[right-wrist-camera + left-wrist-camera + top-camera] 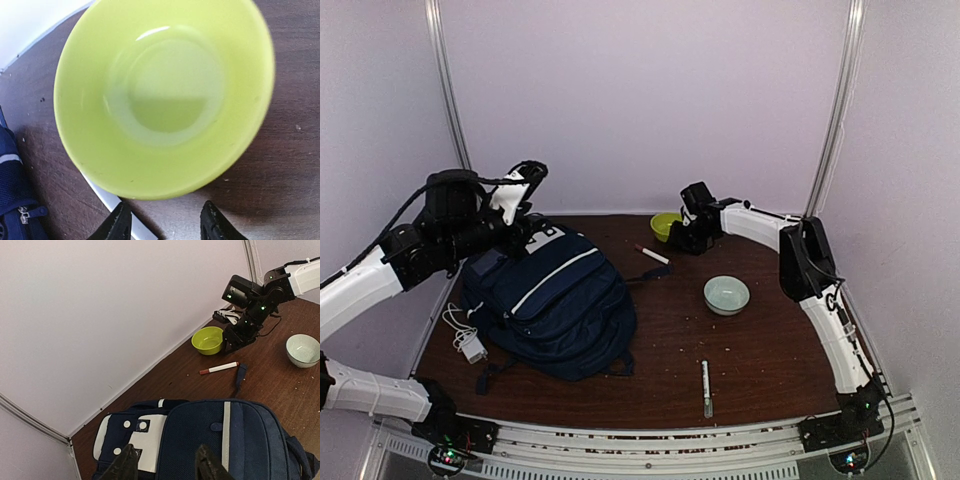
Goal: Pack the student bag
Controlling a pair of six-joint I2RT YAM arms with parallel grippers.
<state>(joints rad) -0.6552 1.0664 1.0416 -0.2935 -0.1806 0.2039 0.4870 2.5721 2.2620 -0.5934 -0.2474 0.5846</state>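
- backpack (pixel 235 440): lower part cut off by bottom edge of left wrist view
- green bowl (pixel 165 95): soft-focus in right wrist view; far rim clipped at top edge; covers most of a white strip (pixel 105 200), unidentifiable
- small white item (pixel 472 347) beside backpack: too small to tell

No readable text anywhere: the white patch (pixel 152 440) at the far end of the student bag (pixel 555 305) shows only dark dots.

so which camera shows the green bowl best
The right wrist view: the green bowl fills the frame, its inside empty. The left wrist view shows it small near the wall; the top view, partly hidden behind the right arm.
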